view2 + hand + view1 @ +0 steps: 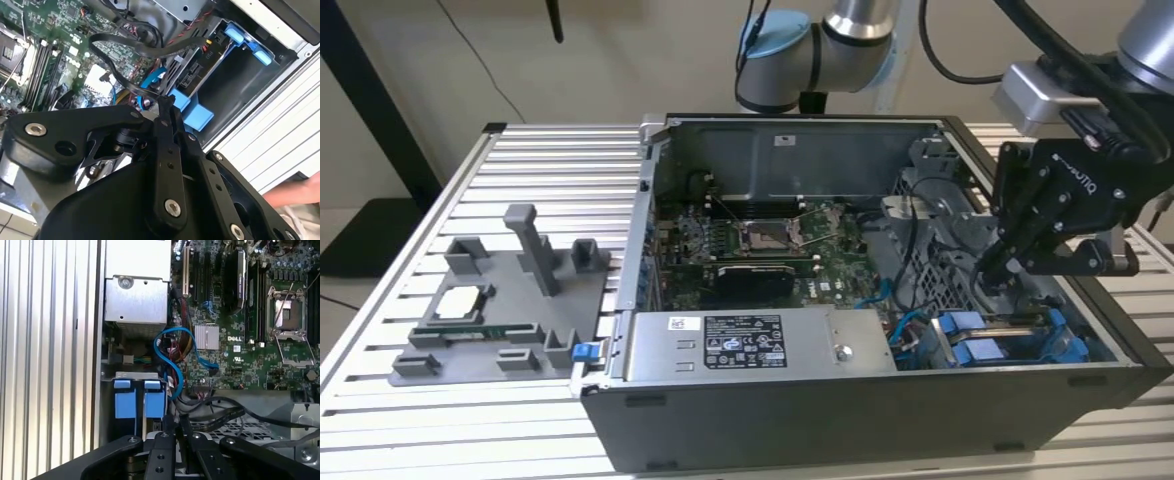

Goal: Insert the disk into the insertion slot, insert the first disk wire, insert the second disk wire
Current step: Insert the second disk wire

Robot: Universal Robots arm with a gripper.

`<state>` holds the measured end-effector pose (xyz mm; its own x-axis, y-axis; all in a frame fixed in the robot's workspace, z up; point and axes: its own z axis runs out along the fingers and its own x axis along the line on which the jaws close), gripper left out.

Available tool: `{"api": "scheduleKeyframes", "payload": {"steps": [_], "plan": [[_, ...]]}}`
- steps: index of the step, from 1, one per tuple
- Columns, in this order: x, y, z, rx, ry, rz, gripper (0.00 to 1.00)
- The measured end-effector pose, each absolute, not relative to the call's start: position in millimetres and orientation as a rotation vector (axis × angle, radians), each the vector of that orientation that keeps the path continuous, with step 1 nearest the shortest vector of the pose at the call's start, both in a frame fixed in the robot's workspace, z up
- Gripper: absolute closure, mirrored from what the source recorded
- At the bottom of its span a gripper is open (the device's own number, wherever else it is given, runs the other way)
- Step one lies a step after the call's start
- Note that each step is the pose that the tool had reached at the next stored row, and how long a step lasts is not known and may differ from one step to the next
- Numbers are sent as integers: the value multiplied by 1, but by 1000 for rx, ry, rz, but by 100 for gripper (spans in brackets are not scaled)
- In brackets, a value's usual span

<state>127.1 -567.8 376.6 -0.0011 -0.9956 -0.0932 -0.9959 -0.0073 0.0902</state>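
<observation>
In the exterior view my black gripper [994, 272] reaches down into the open computer case at its right end, just above the blue carrier [981, 350] of the disk. The disk's grey connector end [192, 72] sits in the grey insertion slot [240, 85], with blue tabs [135, 400] at its mouth. In both wrist views the gripper [166, 102] [175, 422] is shut on the end of a thin black disk wire [125, 82], held beside the blue tabs. More black cables [220, 410] trail off toward the motherboard.
The silver power-supply box [747, 340] lies along the case's front wall, with the green motherboard [761, 240] behind it. A perforated metal cage [235, 427] and blue data cables [170, 347] crowd the bay. A grey fixture tray [507, 320] sits on the slatted table. A person's hand [295, 195] is near the case.
</observation>
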Motion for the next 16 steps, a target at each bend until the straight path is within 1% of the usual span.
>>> {"api": "scheduleKeyframes", "payload": {"steps": [16], "plan": [[127,-568,374,-2219,2212,203,100]]}}
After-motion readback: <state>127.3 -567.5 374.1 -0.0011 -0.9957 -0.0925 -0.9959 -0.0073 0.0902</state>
